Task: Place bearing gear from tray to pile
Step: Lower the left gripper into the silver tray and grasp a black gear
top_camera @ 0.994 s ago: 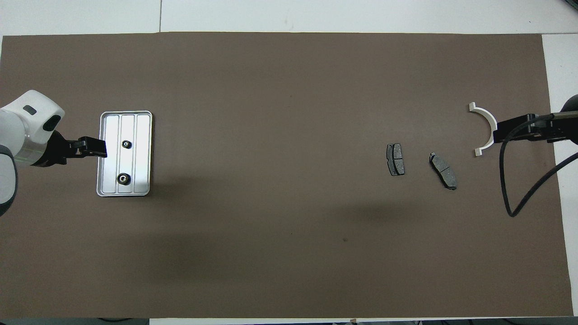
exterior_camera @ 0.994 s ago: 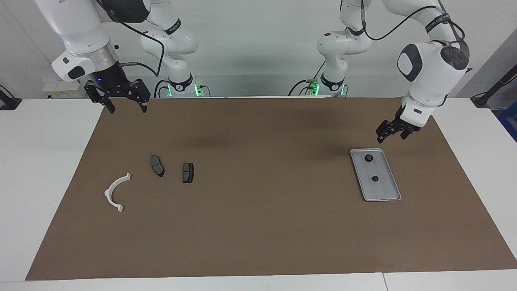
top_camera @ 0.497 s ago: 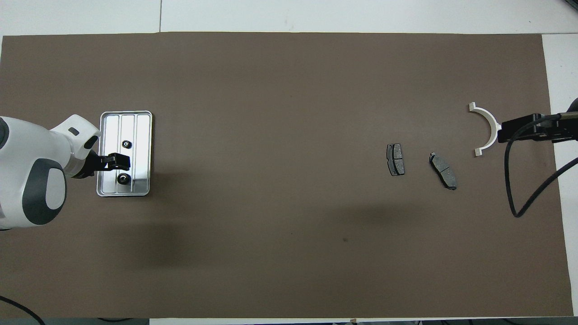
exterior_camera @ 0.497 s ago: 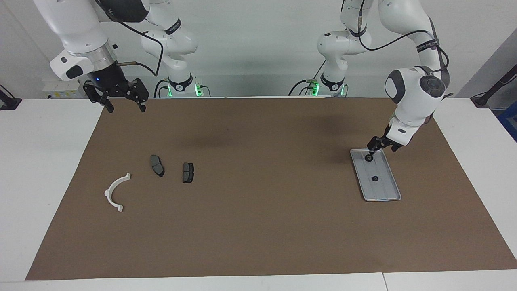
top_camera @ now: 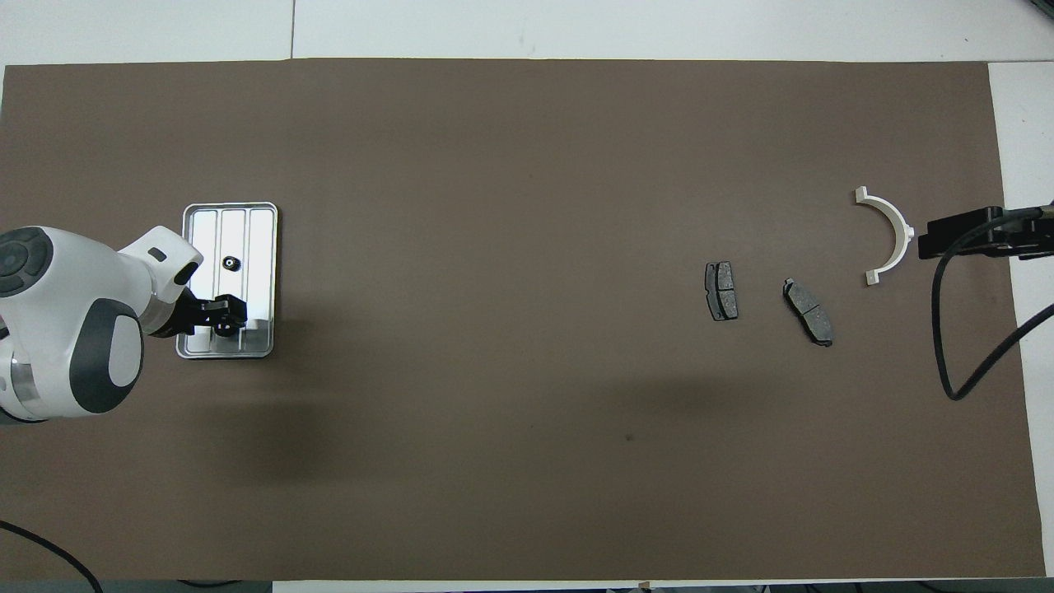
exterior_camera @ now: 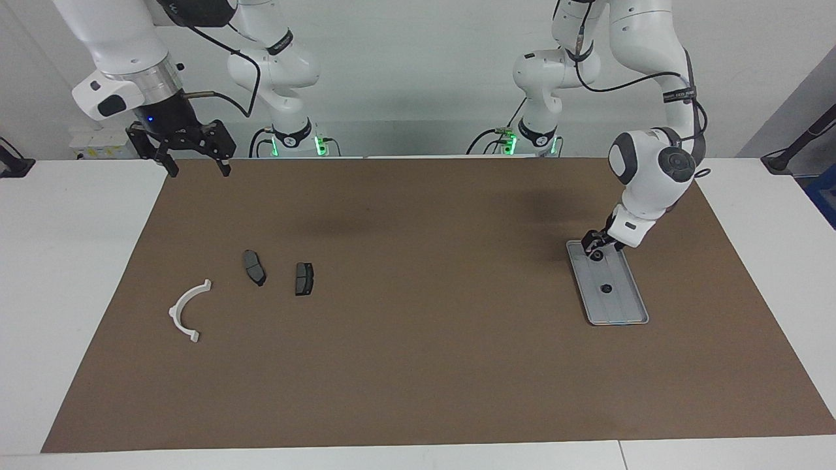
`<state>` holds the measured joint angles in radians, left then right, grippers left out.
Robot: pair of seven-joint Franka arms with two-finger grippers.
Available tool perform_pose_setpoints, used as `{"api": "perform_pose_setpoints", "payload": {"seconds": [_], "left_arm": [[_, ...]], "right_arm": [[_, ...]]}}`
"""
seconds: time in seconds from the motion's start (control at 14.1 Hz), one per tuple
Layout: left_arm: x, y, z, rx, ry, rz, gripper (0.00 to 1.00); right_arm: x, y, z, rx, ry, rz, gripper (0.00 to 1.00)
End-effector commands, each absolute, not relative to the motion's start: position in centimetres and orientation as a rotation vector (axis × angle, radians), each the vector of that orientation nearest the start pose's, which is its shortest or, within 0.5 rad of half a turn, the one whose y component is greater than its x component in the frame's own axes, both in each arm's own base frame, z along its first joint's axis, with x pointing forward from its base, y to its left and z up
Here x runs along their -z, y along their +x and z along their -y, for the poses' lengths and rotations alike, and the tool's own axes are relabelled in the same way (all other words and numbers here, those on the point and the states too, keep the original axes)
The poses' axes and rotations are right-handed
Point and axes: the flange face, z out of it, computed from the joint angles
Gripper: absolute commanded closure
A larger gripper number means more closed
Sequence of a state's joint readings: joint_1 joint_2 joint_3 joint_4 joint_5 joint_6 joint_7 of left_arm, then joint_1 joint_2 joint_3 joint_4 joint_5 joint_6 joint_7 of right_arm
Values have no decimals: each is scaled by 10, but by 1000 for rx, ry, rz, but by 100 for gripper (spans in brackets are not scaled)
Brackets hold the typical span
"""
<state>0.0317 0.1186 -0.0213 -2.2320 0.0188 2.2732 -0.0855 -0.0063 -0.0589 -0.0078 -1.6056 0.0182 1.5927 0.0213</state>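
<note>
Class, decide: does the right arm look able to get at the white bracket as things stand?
Probably yes: the right tool hangs raised at that end of the table, and nothing lies on or against the white bracket.

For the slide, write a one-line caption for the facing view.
Left gripper down at the farther bearing gear in the tray; right gripper waits open, raised, away from the pile.

I see a white table (exterior_camera: 78, 261) under a brown mat (exterior_camera: 418, 365) that covers most of it. A plain pale wall (exterior_camera: 418, 78) runs along its robot end, with a blue bin's edge (exterior_camera: 824, 196) at one corner.
</note>
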Motion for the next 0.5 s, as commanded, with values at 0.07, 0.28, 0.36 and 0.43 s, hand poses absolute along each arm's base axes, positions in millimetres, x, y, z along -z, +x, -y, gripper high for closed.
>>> {"api": "perform_pose_setpoints", "payload": {"seconds": [0.07, 0.28, 0.36, 0.43], "left_arm": [[-294, 530, -2, -112, -3111, 150, 30], [-294, 530, -3, -117, -3112, 156, 33], [-294, 530, -4, -117, -3111, 157, 34], [-293, 529, -4, -120, -3110, 157, 34]], "right_arm": [[-645, 531, 5, 65, -3122, -36, 0], [-646, 530, -5, 62, -3123, -5, 0], [-645, 530, -7, 57, -3123, -5, 0], [-645, 527, -7, 57, -3123, -5, 0]]}}
